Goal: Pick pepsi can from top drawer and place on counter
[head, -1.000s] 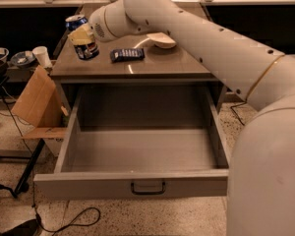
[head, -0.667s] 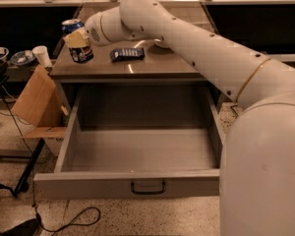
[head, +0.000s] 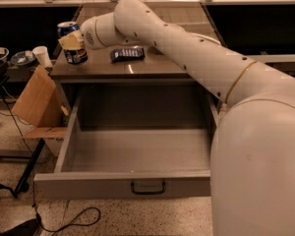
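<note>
Handle: the small dark metal handle (head: 147,187) sits in the middle of the flat grey front panel, nearest to the camera.
Top drawer: the wide, shallow grey top drawer (head: 137,154) stands fully open, and nothing shows on its floor.
Tabletop: the smooth, glossy grey-brown tabletop (head: 157,69) of the cabinet lies just behind the drawer.
Packet: a flat, dark rectangular packet (head: 128,54) lies on the tabletop, near the can but not touching it.
Pepsi can: the small blue pepsi can (head: 77,55) with a silver top is upright at the near left corner of the tabletop, close to the edge. I cannot tell if its bottom rests on the surface or is just above it.
Pincer: the pincer (head: 71,40) is closed on the upper part of the can, with one tan finger across its front.
Risk: if the fingers let go while the can is above the surface or tilted, it may tip and roll over the near edge. A sideways retreat could also drag it off.
Arm pose: the long white arm (head: 187,48) reaches from the big shoulder at near right, diagonally over the drawer, with the wrist turned to the near left corner.
</note>
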Available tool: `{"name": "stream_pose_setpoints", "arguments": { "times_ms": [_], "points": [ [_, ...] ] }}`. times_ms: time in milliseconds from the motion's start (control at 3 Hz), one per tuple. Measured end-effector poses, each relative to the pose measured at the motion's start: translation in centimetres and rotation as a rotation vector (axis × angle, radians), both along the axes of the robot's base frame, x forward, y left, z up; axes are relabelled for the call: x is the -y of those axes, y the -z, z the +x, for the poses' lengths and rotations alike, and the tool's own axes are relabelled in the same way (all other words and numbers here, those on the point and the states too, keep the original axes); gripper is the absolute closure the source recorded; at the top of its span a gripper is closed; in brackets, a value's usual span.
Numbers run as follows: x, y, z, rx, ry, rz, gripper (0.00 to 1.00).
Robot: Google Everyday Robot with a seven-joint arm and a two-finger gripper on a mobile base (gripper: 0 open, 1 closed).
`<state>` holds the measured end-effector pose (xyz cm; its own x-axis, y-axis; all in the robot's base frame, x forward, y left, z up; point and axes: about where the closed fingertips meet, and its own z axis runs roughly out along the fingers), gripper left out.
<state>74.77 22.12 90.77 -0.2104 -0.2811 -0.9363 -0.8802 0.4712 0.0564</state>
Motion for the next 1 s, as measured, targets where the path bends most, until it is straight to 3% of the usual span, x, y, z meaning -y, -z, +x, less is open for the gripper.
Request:
{"name": "stream_pose_setpoints", "arguments": {
  "times_ms": [333, 1000],
  "points": [
    [-0.42, -0.31, 0.45, 0.018, 0.017, 0.002, 1.0],
    [-0.29, 0.32, 1.22, 0.026, 0.051, 0.025, 0.58]
  ]
}}
